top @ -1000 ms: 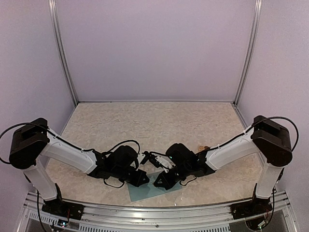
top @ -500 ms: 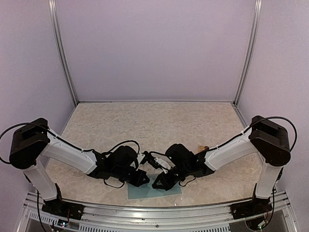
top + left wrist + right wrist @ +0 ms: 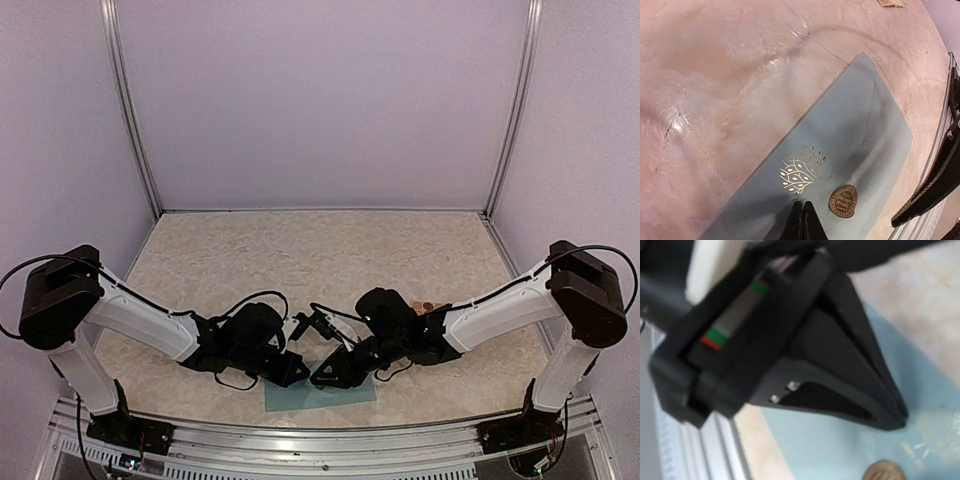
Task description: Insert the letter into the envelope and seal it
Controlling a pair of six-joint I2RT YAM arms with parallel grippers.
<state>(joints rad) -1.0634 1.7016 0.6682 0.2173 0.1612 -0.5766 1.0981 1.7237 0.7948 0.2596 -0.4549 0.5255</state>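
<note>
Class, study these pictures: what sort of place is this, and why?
Probably a robot test booth: plain lilac walls framed by metal posts, a left arm and a right arm bolted to a rail at the edge of a marble-patterned table, a teal envelope beneath.

Matt teal paper envelope [image 3: 850,130] with matt brown kraft-paper sticker [image 3: 843,201] on polished marble-look table [image 3: 715,75]
</note>
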